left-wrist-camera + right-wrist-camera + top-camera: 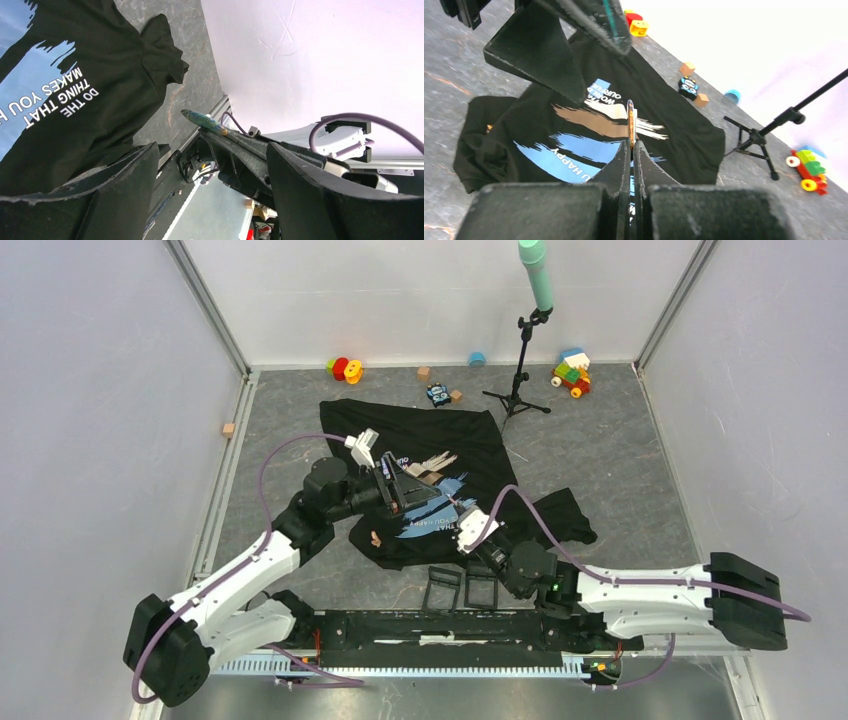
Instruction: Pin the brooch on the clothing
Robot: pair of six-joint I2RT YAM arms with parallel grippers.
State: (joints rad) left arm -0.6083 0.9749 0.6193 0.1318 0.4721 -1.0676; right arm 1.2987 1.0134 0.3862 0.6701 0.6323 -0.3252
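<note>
The clothing (450, 435), a black T-shirt with blue and tan brush strokes and white lettering, lies crumpled on the grey table; it also shows in the wrist views (115, 65) (684, 125). My right gripper (631, 144) is shut on the brooch (630, 122), a thin flat piece seen edge-on that sticks out past the fingertips above the print. In the left wrist view the brooch (202, 120) looks blue-green at the tip of the right fingers. My left gripper (212, 146) stands open with nothing between its jaws, facing the right gripper (458, 512) from close by. A small orange bit (375, 537) lies on the shirt.
Two black square frames (460, 585) lie at the near edge by the arm bases. At the back stand a microphone stand (522, 360), a red and yellow toy (344, 368), a colourful block car (572, 372) and small wooden cubes (229, 429). Walls close in on three sides.
</note>
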